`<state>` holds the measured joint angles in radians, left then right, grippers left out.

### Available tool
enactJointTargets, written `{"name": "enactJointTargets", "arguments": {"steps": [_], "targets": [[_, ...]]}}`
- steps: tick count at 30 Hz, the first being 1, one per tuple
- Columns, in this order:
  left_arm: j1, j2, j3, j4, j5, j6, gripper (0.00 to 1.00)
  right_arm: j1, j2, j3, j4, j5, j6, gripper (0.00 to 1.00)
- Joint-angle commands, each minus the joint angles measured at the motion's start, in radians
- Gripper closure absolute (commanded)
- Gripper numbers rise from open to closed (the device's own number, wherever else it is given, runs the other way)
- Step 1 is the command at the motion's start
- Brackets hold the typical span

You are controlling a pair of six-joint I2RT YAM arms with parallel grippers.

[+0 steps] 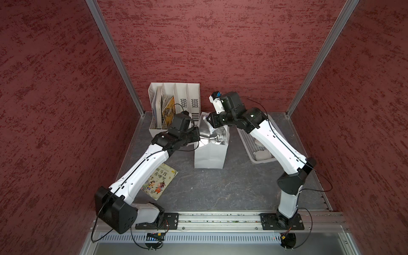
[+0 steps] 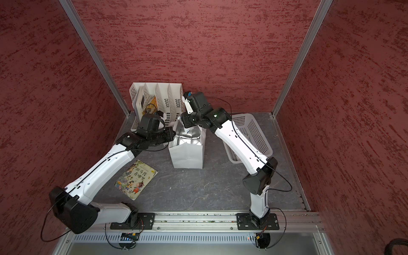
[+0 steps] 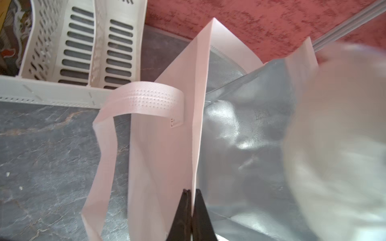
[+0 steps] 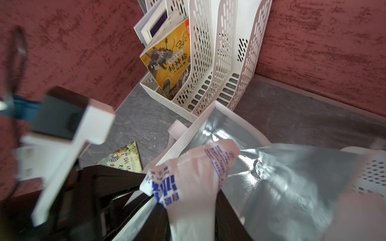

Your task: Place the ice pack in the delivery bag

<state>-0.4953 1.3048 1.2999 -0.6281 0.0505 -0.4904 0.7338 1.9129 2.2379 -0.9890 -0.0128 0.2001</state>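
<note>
Bag: a boxy white soft-sided delivery bag (image 1: 209, 156) with silver foil lining stands upright on the grey tabletop (image 1: 220, 187), mouth open.
Left jaws: closed on the rim of the bag's side wall, beside a flat white loop handle (image 3: 146, 100).
Right jaws: clamped on the soft white, blue-printed ice pack (image 4: 188, 177).
Ice pack: at the bag's mouth, over the foil, with its long axis running from the right jaws toward the opening.
Next move: likely a straight lowering by the right arm.
</note>
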Motion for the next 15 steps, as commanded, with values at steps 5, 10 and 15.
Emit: {"name": "enactJointTargets", "arguments": {"steps": [5, 10, 15], "targets": [[-0.025, -0.072, -0.014, 0.069, -0.017, 0.031, 1.00, 0.015, 0.047, 0.032, -0.142, 0.108, -0.045, 0.54], [-0.026, -0.070, -0.034, 0.065, -0.009, 0.018, 1.00, 0.015, -0.010, 0.015, -0.097, -0.017, -0.073, 0.32], [-0.028, -0.078, -0.039, 0.062, -0.006, 0.021, 1.00, 0.002, -0.321, -0.243, 0.193, -0.072, -0.102, 0.22]]}}
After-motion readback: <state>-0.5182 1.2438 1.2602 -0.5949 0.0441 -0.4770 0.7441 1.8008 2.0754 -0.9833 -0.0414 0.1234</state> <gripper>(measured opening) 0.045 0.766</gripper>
